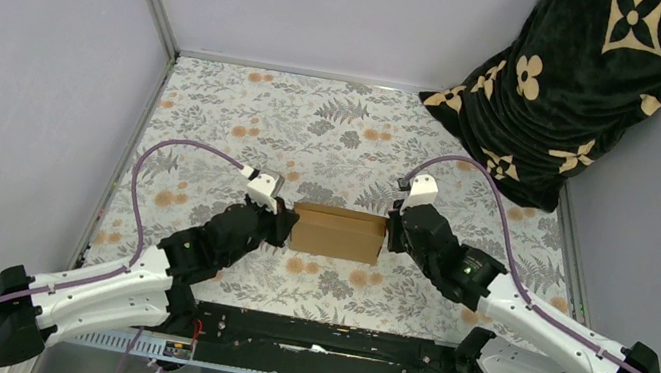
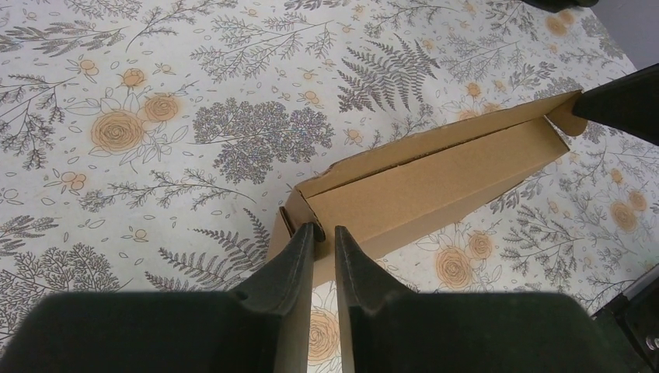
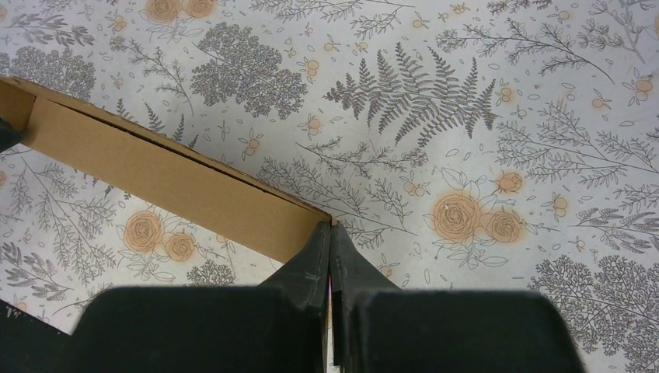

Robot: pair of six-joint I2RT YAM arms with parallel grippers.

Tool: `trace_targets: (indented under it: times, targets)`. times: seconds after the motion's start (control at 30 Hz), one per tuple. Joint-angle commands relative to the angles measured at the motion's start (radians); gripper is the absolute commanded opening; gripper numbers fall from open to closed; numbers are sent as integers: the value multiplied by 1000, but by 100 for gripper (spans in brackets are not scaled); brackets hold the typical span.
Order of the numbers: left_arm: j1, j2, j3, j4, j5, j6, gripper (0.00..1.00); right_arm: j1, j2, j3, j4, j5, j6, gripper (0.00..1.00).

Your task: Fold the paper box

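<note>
Left gripper pinches one end of the brown cardboard paper box; closed right gripper braces the other, steadying it.

Both arms are pretty much the same build. The left arm and the right arm have chunky white shells on the long links, with matte black joints in between. Each sits on a blocky black base along the near edge. A purple cable arcs out from each arm in a big loop. There's a little white camera housing on each wrist. The right arm also has a tiny green light glowing on its black forearm bit. The left gripper and right gripper are plain matte black, and their fingers are thick at the root and taper to narrow wedge tips.
</note>
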Motion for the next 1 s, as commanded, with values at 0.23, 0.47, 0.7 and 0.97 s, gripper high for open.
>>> trace_targets:
  times: [0.23, 0.47, 0.7, 0.97]
  targets:
    - [-31, -6, -19, 42, 7, -25, 21, 66, 34, 26, -47, 106, 80, 0]
    - [-39, -23, -33, 36, 0, -31, 21, 83, 44, 33, -50, 125, 114, 0]
    - [-47, -33, -40, 31, -2, -37, 21, 96, 50, 42, -62, 132, 143, 0]
    - [-56, -39, -44, 30, -3, -44, 21, 110, 58, 56, -79, 145, 176, 0]
